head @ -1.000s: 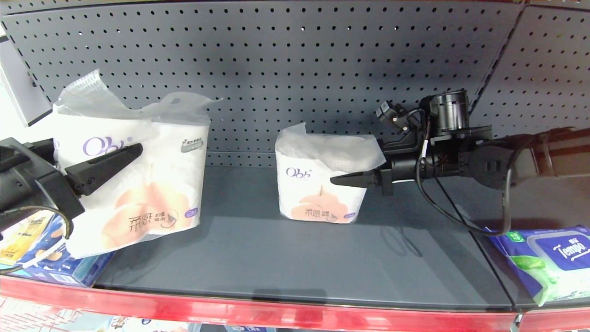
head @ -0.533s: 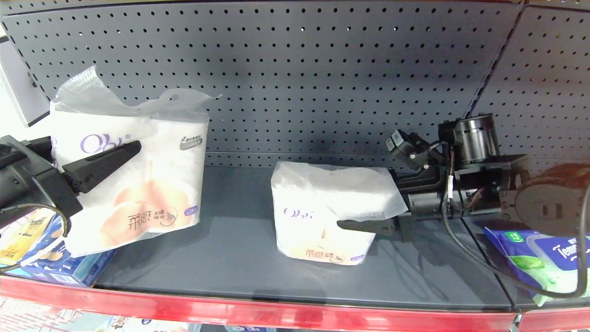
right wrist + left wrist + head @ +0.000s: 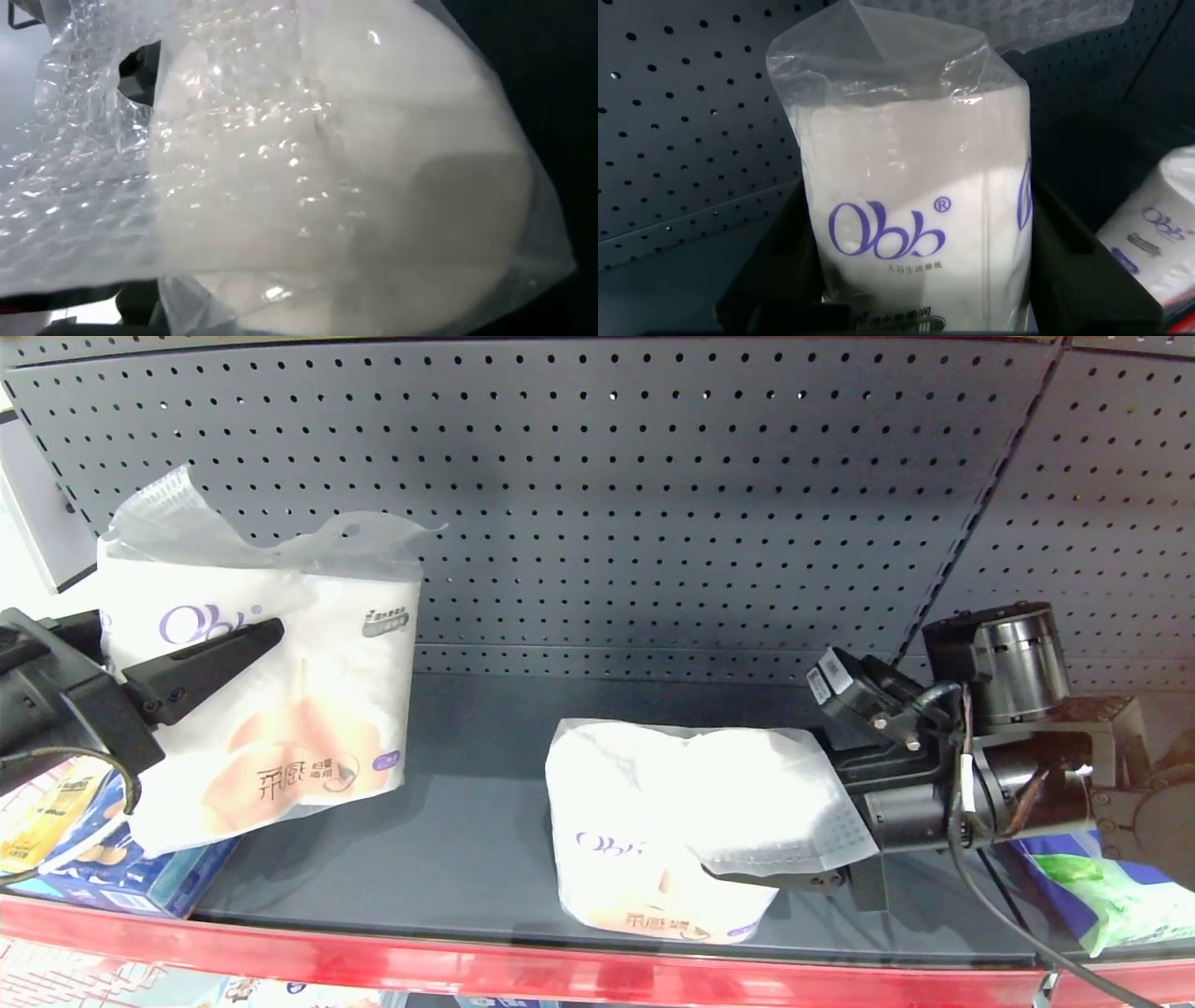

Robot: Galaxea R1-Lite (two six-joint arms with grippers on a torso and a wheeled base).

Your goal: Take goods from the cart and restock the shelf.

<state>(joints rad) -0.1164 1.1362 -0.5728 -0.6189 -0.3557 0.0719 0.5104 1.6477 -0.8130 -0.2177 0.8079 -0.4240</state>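
A large white tissue pack (image 3: 280, 709) with a loose plastic top is at the shelf's left end, and my left gripper (image 3: 266, 644) is shut on it. In the left wrist view the pack (image 3: 915, 205) stands upright between the two black fingers (image 3: 775, 266). A smaller white tissue pack (image 3: 644, 831) lies tilted low over the front of the grey shelf (image 3: 485, 840), right of centre. My right gripper (image 3: 719, 826) is shut on it from the right, one finger (image 3: 766, 875) along its front. The right wrist view looks at its plastic wrap (image 3: 355, 168) close up.
A grey pegboard (image 3: 597, 504) backs the shelf. A red lip (image 3: 523, 971) runs along the front edge. A blue and green wipes pack (image 3: 1111, 896) lies at the right end, and blue boxes (image 3: 112, 882) sit under the large pack at the left. Open shelf lies between the two packs.
My right gripper has carried the smaller pack down and toward the shelf's front edge, tilting it. The left gripper and the large pack have barely moved.
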